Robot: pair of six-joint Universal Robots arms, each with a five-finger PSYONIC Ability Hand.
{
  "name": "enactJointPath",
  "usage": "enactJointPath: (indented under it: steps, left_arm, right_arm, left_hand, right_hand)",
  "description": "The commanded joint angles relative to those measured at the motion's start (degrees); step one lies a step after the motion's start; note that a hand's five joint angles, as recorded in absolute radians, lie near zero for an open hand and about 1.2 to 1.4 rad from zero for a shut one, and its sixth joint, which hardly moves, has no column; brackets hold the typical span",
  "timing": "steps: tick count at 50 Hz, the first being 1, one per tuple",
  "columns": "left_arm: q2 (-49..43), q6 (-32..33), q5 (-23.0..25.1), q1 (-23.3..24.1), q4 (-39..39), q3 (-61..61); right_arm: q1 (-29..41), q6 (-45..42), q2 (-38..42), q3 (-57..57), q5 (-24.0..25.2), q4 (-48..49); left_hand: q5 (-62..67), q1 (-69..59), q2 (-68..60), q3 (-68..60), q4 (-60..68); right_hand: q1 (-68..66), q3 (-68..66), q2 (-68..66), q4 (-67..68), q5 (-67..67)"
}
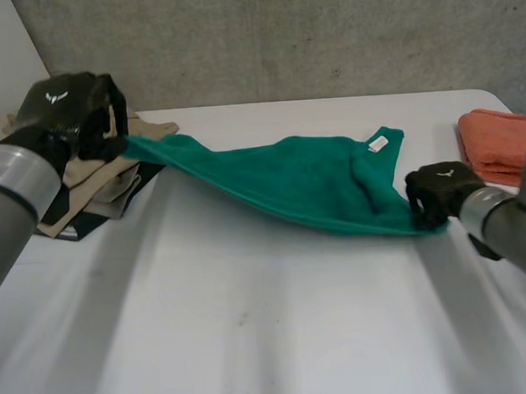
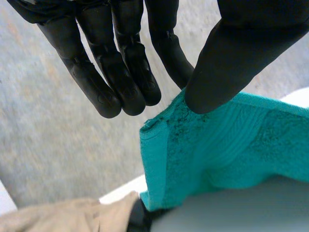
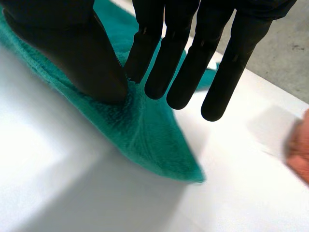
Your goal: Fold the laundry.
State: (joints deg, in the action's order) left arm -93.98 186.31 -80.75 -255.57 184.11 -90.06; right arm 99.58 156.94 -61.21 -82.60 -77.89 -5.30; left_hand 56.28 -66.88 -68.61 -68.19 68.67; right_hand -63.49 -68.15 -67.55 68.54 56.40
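– Right hand (image 1: pixel 441 190): what has it got?
– Its thumb (image 3: pixel 96 72) and the finger next to it nip a ridge of the green towel (image 1: pixel 307 181), close to the towel's near right corner and low over the white table (image 1: pixel 253 323). The other fingers stick out straight above the cloth.
– And the towel itself?
– It stretches across the table's far half, from that corner to the far left. The left end is lifted off the table, and a white label (image 1: pixel 378 143) shows at the far right edge.
– Left hand (image 1: pixel 75 110)?
– Raised at the far left, its thumb pinching the towel's corner against one finger, the rest straight and loose. Just beside it sits a pile of tan and dark clothes (image 1: pixel 102 193). An orange cloth (image 1: pixel 496 142) lies at the far right.
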Motion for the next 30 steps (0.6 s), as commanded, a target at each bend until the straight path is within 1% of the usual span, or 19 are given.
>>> enactJointPath:
  steps: [1, 4, 5, 7, 8, 11, 12, 15, 16, 19, 20, 21, 22, 24, 27, 29, 30]
  left_arm:
    - [3.54, 8.36, 5.86, -4.23, -13.06, -5.56]
    - [2.57, 11.35, 6.84, -5.02, -14.04, -6.71]
    - [1.09, 11.97, 6.58, -5.02, -12.99, -6.36]
    - [-0.94, 12.15, 6.22, -4.76, -11.76, -5.57]
    - [-2.77, 11.89, 5.61, -4.33, -10.62, -4.52]
    - [-5.59, 11.10, 3.94, -3.18, -9.38, -2.50]
    - [-7.26, 10.40, 2.72, -2.40, -8.68, -1.10]
    - [-9.73, 9.60, 0.87, -1.16, -7.89, 1.28]
    - [-11.48, 9.42, -0.44, -0.46, -7.36, 2.94]
    - [-13.95, 9.33, -2.30, 0.42, -7.01, 5.24]
    - [-15.35, 9.07, -3.43, 0.69, -7.01, 6.64]
    - [-15.88, 8.98, -3.97, 0.78, -7.09, 7.17]
    - [-16.32, 8.98, -4.32, 0.86, -7.18, 7.53]
    - [-17.55, 8.90, -5.29, 1.13, -7.36, 8.14]
    - [-17.91, 8.90, -5.47, 1.13, -7.53, 8.06]
    - [-18.08, 8.90, -5.29, 1.04, -7.36, 7.71]
    - [-18.17, 8.90, -5.12, 0.95, -7.27, 7.53]
  right_arm:
    - [-3.16, -19.92, -11.82, -3.26, 0.37, -17.29]
    - [-2.02, -16.59, -11.31, -2.83, 0.63, -13.26]
    - [-0.98, -15.18, -9.04, -2.30, 0.90, -10.20]
    - [0.08, -13.95, -6.39, -1.42, 0.64, -7.55]
    - [1.05, -13.24, -3.51, -0.20, 0.29, -5.19]
    - [2.28, -12.97, 0.90, 2.35, -0.24, -2.80]
    - [2.98, -13.15, 3.70, 4.54, -1.11, -2.01]
    - [3.95, -13.59, 7.23, 7.54, -2.44, -1.04]
    - [4.57, -13.94, 9.16, 9.46, -3.22, -0.51]
    - [5.27, -14.38, 10.84, 11.67, -4.28, -0.24]
    - [5.62, -14.21, 11.02, 12.37, -5.07, -0.15]
    - [5.71, -14.03, 10.85, 12.29, -5.43, -0.24]
    - [5.80, -13.77, 10.59, 12.03, -5.78, -0.07]
    - [5.80, -12.37, 8.40, 10.11, -6.65, 0.28]
    - [5.10, -11.13, 4.97, 8.08, -7.10, -0.15]
    - [3.87, -9.55, 2.24, 6.67, -7.54, -1.03]
    - [2.91, -7.37, 0.67, 5.71, -8.23, -2.34]
  left_hand:
    - [13.72, -13.12, -11.39, -11.81, 11.33]
    - [13.72, -13.12, -11.39, -11.81, 11.33]
    - [13.72, -13.12, -11.39, -11.81, 11.33]
    - [13.72, -13.12, -11.39, -11.81, 11.33]
    - [13.72, -13.12, -11.39, -11.81, 11.33]
    - [13.72, -13.12, -11.39, -11.81, 11.33]
    - [13.72, -13.12, -11.39, -11.81, 11.33]
    - [13.72, -13.12, -11.39, -11.81, 11.33]
    - [13.72, -13.12, -11.39, -11.81, 11.33]
    - [13.72, -13.12, -11.39, -11.81, 11.33]
    - [13.72, -13.12, -11.39, -11.81, 11.33]
    - [13.72, -13.12, -11.39, -11.81, 11.33]
    - [13.72, -13.12, -11.39, -11.81, 11.33]
    - [13.72, -13.12, -11.39, -11.81, 11.33]
    - [13.72, -13.12, -11.39, -11.81, 11.33]
    - [13.72, -13.12, -11.39, -11.81, 11.33]
    - [13.72, -13.12, -11.39, -11.81, 11.33]
  right_hand:
    - [-16.51, -11.85, -12.45, 11.46, 13.60]
    - [-16.51, -11.85, -12.45, 11.46, 13.60]
    - [-16.51, -11.85, -12.45, 11.46, 13.60]
    - [-16.51, -11.85, -12.45, 11.46, 13.60]
    - [-16.51, -11.85, -12.45, 11.46, 13.60]
    - [-16.51, -11.85, -12.45, 11.46, 13.60]
    - [-16.51, -11.85, -12.45, 11.46, 13.60]
    - [-16.51, -11.85, -12.45, 11.46, 13.60]
    - [-16.51, -11.85, -12.45, 11.46, 13.60]
    - [-16.51, -11.85, -12.45, 11.46, 13.60]
    - [-6.16, -1.50, -2.10, 1.11, 3.25]
    - [10.76, 15.42, 14.82, -15.81, -13.67]
    - [23.59, 28.25, 27.65, -28.64, -26.49]
    - [29.75, 34.41, 33.81, -34.80, -32.65]
    - [36.82, 41.48, 40.88, -41.87, -39.73]
    - [37.18, 41.84, 41.24, -42.23, -40.08]
    - [37.01, 41.67, 41.07, -42.06, -39.91]
